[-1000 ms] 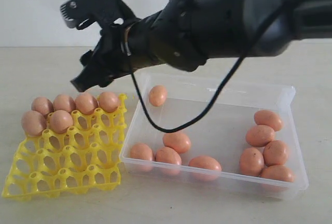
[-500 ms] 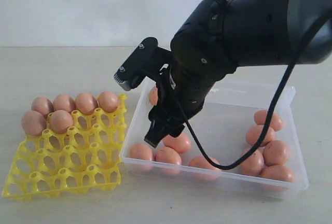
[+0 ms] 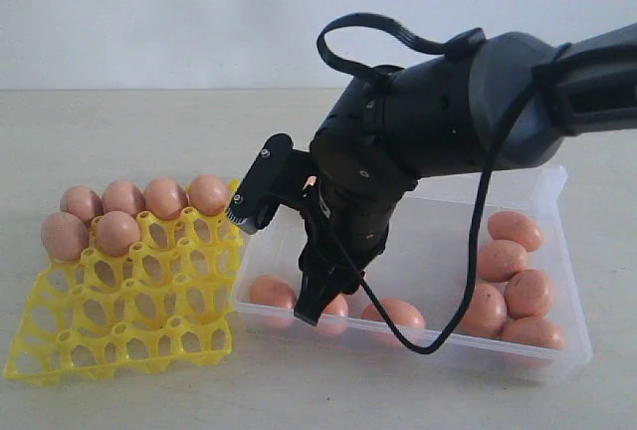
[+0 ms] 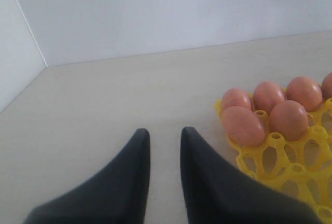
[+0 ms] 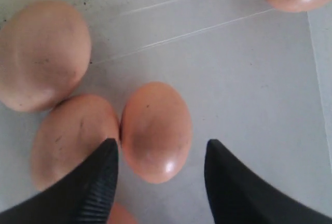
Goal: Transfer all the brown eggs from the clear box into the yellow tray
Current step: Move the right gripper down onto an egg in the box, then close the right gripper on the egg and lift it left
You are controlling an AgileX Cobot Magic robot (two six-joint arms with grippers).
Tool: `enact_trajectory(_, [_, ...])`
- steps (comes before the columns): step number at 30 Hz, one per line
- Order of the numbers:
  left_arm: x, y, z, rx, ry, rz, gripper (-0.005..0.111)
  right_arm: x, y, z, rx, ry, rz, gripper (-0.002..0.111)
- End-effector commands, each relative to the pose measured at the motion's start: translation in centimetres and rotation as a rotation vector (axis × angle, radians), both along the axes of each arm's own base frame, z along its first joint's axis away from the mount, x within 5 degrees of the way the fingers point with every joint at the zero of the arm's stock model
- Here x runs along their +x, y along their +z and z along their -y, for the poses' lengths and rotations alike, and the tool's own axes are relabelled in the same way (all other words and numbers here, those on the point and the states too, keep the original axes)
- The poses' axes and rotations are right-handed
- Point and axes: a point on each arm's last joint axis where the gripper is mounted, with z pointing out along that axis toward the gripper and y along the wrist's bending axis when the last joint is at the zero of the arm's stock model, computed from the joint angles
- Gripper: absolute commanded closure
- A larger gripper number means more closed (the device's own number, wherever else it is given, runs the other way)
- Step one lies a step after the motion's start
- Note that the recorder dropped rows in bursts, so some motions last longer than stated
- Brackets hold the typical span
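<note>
right gripper (image 5: 161, 145) is down in the clear box (image 3: 553, 189), jaws wide and straddling one target egg (image 5: 155, 130); no contact that I can see, nothing held; main risk: one finger (image 5: 96, 185) sits right at the seam where the neighbour egg (image 5: 72, 141) touches your target; close as is and that finger could ride onto the neighbour, shove it, or pinch two shells and crack one; shift slightly away from it first; second risk: the shell is smooth and oval, so an off-centre squeeze could squirt it out and too hard a squeeze breaks it; left gripper (image 4: 162, 137) hangs over bare table (image 4: 104, 94) beside the yellow tray (image 3: 129, 322), jaws a narrow gap apart, empty; brown eggs (image 3: 515, 229) look pinkish-brown, glossy, faintly speckled; six sit in the tray's rear cells, the rest lie loose in the box, some under your gripper, some at the end away from the tray
</note>
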Motion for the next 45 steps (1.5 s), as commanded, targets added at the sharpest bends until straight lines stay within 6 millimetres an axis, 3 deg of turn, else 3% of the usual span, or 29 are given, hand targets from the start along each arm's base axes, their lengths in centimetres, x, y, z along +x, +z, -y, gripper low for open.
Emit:
enact_trajectory(1, [0.0, -0.1, 0.0, -0.004, 0.002, 0.001, 0.085, 0.4, -0.5, 0.0, -0.002, 0.024, 0.012, 0.049])
enact_trajectory(10, [0.0, -0.1, 0.0, -0.004, 0.002, 0.001, 0.085, 1.2, -0.4, 0.5, -0.005, 0.039, 0.048, 0.049])
enact_trajectory(32, [0.0, -0.1, 0.0, -0.004, 0.002, 0.001, 0.085, 1.3, -5.0, -0.3, -0.020, 0.048, -0.048, 0.049])
enact_trajectory(35, [0.0, -0.1, 0.0, -0.004, 0.002, 0.001, 0.085, 1.3, -5.3, -0.3, -0.027, 0.050, -0.055, 0.061])
enact_trajectory(40, [0.0, -0.1, 0.0, -0.004, 0.002, 0.001, 0.085, 1.6, -5.1, -0.1, -0.012, 0.035, -0.046, 0.109])
enact_trajectory(43, [0.0, -0.1, 0.0, -0.004, 0.002, 0.001, 0.085, 1.9, -4.1, 0.2, 0.010, 0.009, -0.030, 0.107])
enact_trajectory(45, [0.0, -0.1, 0.0, -0.004, 0.002, 0.001, 0.085, 1.9, -2.4, 0.0, 0.062, 0.011, 0.015, 0.107])
